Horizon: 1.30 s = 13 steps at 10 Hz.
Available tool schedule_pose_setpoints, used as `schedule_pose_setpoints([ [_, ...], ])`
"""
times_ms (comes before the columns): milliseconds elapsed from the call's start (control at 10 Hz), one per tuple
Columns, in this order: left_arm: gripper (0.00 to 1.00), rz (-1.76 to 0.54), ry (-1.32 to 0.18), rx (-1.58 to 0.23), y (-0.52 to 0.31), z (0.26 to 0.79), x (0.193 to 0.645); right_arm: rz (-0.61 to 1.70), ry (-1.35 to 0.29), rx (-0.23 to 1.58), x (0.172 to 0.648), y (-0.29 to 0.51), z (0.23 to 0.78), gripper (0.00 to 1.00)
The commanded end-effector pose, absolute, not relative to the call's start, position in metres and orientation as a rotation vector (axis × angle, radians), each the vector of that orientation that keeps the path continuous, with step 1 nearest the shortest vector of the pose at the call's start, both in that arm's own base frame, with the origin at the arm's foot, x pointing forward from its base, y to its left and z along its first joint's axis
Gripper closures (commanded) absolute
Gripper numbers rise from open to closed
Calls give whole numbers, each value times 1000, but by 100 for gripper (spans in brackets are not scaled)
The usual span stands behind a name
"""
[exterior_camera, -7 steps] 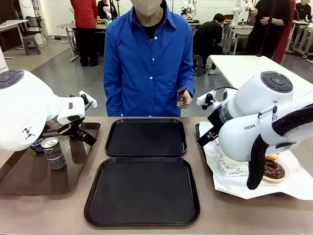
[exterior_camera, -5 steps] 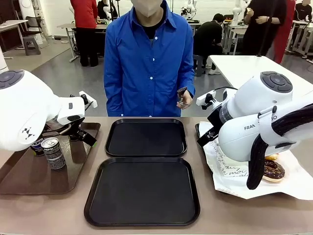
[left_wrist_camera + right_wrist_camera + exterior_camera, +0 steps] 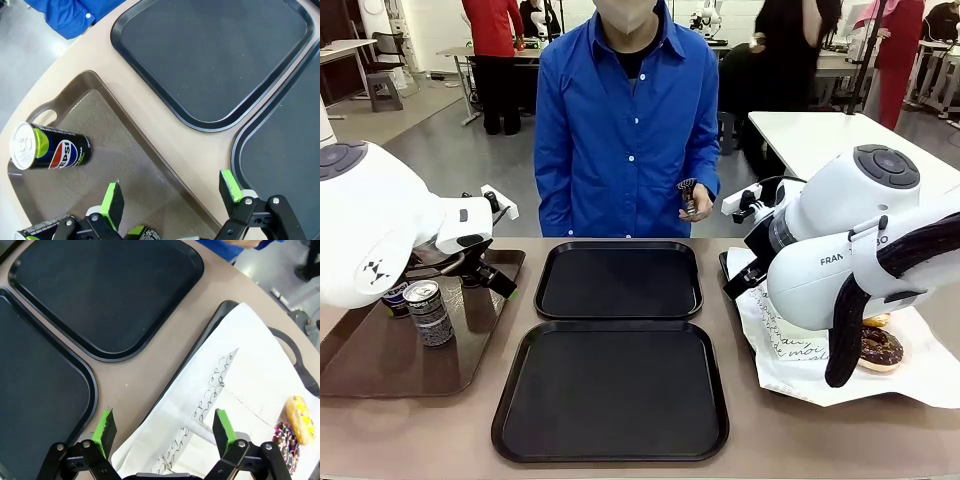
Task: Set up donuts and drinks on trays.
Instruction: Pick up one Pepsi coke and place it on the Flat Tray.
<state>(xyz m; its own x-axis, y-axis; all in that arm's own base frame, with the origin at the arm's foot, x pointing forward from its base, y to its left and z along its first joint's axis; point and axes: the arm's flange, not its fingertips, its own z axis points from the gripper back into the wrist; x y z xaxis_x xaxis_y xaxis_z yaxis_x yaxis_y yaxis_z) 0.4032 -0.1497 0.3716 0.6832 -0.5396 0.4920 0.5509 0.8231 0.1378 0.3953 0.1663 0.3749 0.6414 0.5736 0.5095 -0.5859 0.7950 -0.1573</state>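
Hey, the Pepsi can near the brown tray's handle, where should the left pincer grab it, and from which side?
Grip the Pepsi can around its dark body, mid-height, below the silver top. It seems to stand upright with bare brown tray on the side facing the open left pincer, so approach from there, fingers straddling it.

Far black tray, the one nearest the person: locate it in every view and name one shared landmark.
Front view: far black tray at centre, just before the person.
Left wrist view: it sits upper right.
Right wrist view: it sits upper left.
Shared landmark: the near black tray alongside it, a narrow gap between.
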Motion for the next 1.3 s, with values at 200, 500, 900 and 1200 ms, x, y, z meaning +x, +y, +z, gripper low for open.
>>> schedule_pose_setpoints([
  [200, 0, -612, -545, -22, -150, 372, 403, 661, -573, 23, 395, 166, 375, 0],
  [500, 0, -612, -545, -22, -150, 372, 403, 661, -573, 23, 395, 166, 375, 0],
  [900, 0, -612, -545, -22, -150, 372, 403, 661, -573, 23, 395, 166, 375, 0],
  [1200, 0, -605, -651, 49, -131, 419, 344, 695, -563, -66, 346, 167, 414, 0],
])
